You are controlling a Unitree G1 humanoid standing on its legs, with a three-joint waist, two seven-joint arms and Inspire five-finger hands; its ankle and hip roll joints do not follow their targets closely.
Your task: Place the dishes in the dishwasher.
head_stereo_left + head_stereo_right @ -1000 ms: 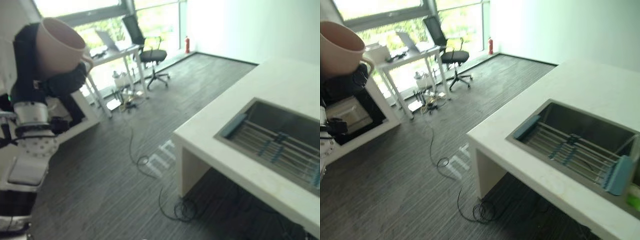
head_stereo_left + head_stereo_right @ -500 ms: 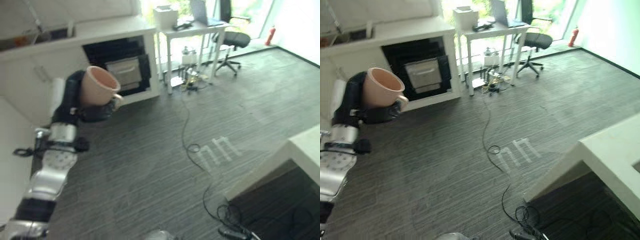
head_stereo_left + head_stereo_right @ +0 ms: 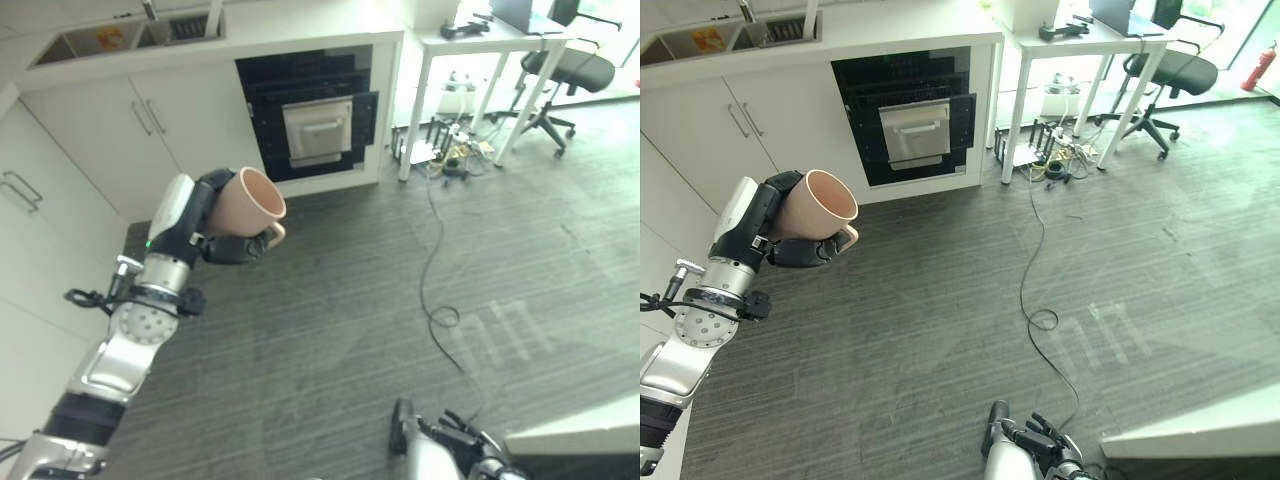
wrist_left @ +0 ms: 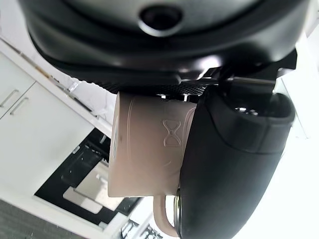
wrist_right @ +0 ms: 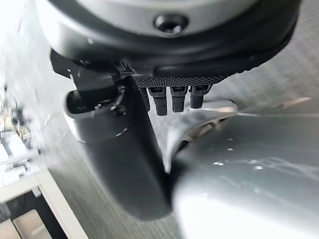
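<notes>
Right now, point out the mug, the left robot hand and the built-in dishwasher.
mug (image 3: 818, 205), right eye view, on its outer wall.
left robot hand (image 3: 765, 215), right eye view, on the dark back of the hand.
built-in dishwasher (image 3: 913, 130), right eye view, on its grey door panel.

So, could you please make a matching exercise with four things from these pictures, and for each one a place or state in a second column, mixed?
Things:
1. mug
2. left hand
3. office chair
4. dishwasher

Places or states:
A. built into the white cabinets
B. by the white desk
C. held up above the floor
D. curled round a dish

Pairs: 1-C, 2-D, 3-B, 4-A
</notes>
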